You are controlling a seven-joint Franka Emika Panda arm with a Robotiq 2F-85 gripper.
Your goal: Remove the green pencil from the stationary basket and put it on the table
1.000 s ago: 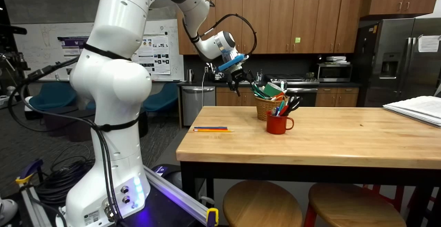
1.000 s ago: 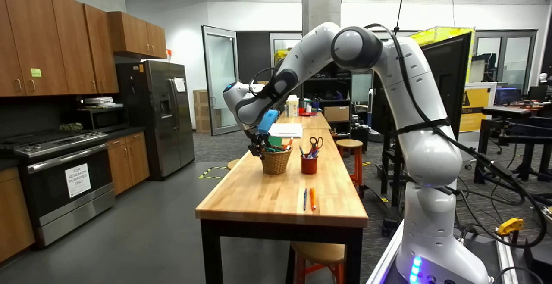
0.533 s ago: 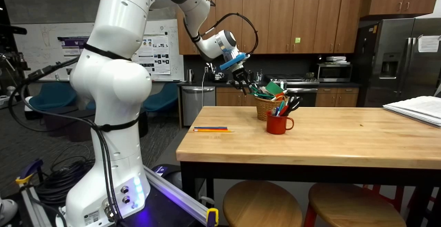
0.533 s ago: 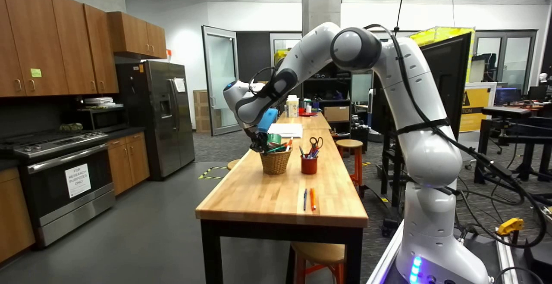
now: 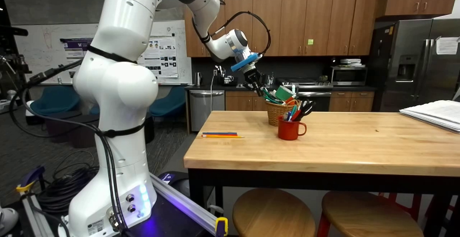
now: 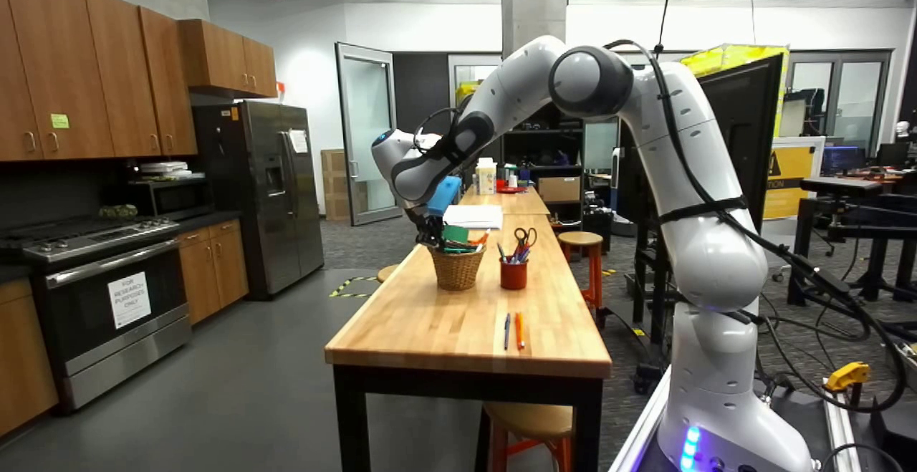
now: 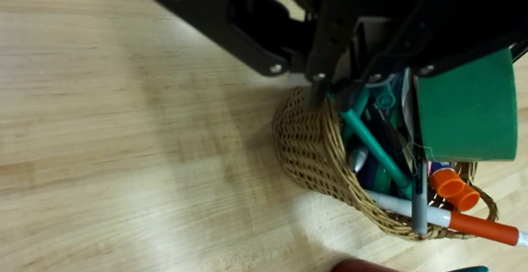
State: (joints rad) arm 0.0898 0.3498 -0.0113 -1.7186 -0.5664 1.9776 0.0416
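Observation:
The stationary basket (image 7: 305, 140), woven and tan, stands on the light-wood table (image 5: 341, 140) with pens and green items sticking up. In the wrist view the green pencil (image 7: 375, 148), a teal stick, slants across the inside of the basket. Its upper end runs behind and between the fingertips at the basket's rim. My gripper (image 7: 330, 97) has its jaws nearly together there, with teal showing in the narrow gap, so it looks shut on the pencil. In both exterior views the gripper (image 5: 260, 92) reaches down at the edge of the basket (image 6: 458, 271).
A red mug (image 5: 288, 131) holding scissors and pens stands close beside the basket. A green cylinder (image 7: 466, 107) and a white-orange pen (image 7: 482, 227) stick out of the basket. Several pencils (image 5: 221, 135) lie on the near table end. A notebook (image 5: 438, 113) lies farther along.
The jaws have come together from wide apart, and the gripper has shifted slightly toward the basket. The green cylinder and other items in the basket have stirred a little.

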